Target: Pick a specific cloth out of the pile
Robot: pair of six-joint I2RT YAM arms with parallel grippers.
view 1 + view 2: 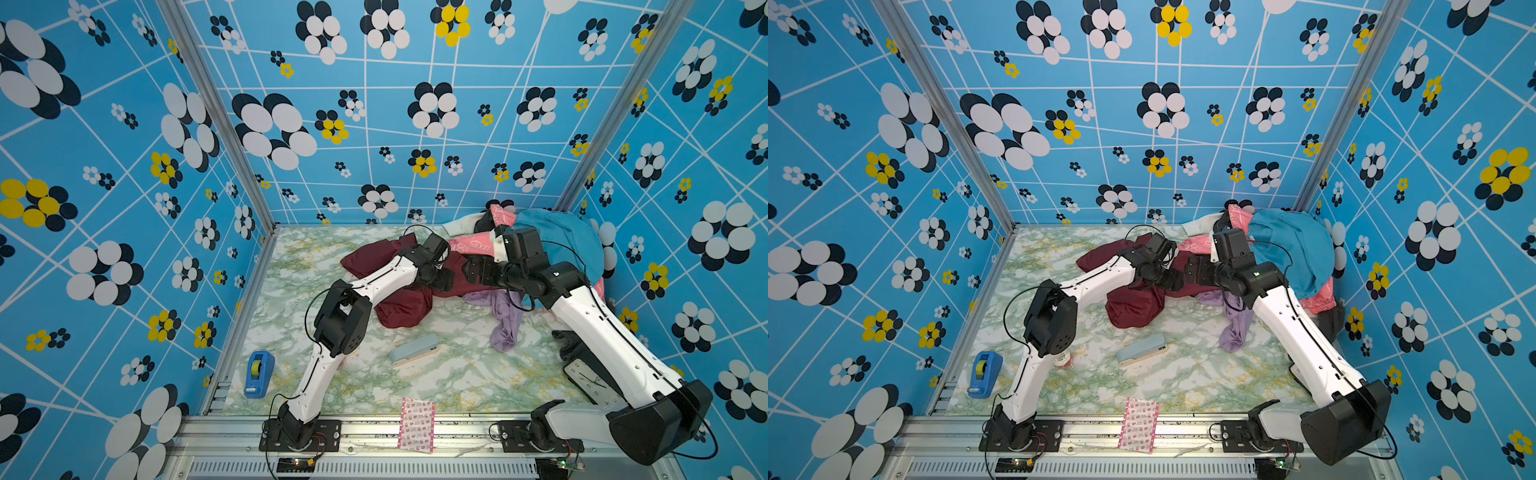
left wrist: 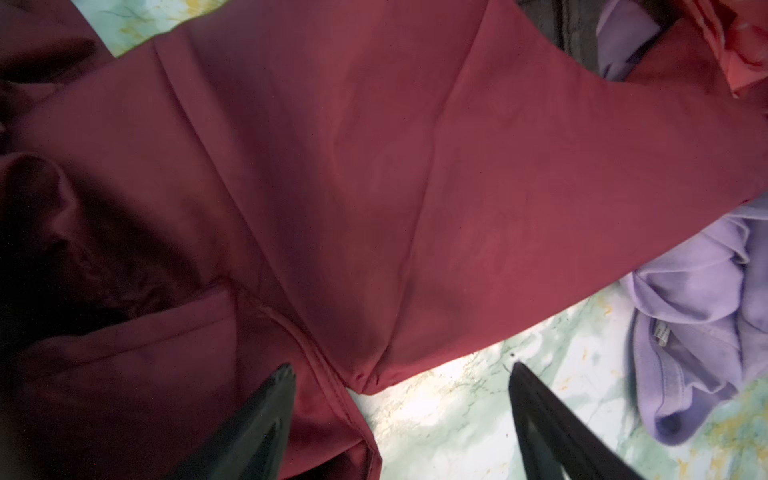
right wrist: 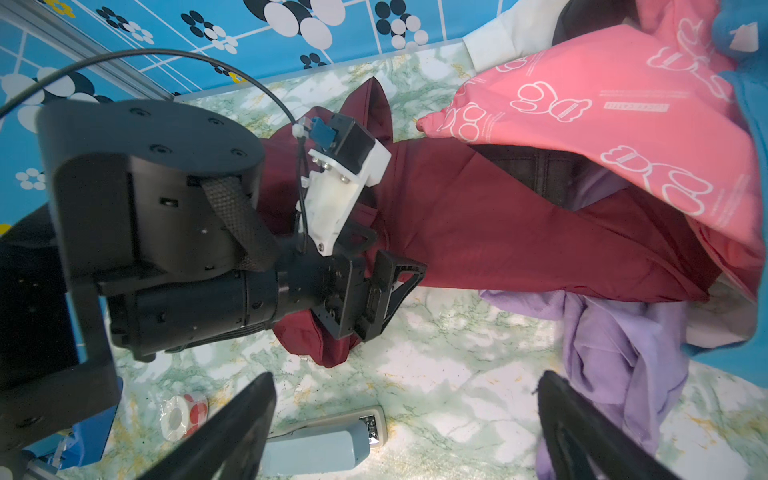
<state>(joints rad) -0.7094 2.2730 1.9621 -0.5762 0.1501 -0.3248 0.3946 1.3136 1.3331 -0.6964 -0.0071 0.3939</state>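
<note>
Maroon cloth point(image 1: 401, 309) at table point(image 1: 457, 384) centre, end under far-right-corner pile point(image 1: 555, 241), left gripper point(image 2: 401, 370) spread over hem, right gripper point(image 3: 405, 374) spread wide.

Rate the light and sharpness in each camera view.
In both top views, even light, sharp focus, the walls splayed outward by a wide lens. In the left wrist view, the maroon cloth sinks into deep shadow at one fold, and the marble table under its edge blows out white. In the right wrist view, the pink cloth looks well exposed.
</note>
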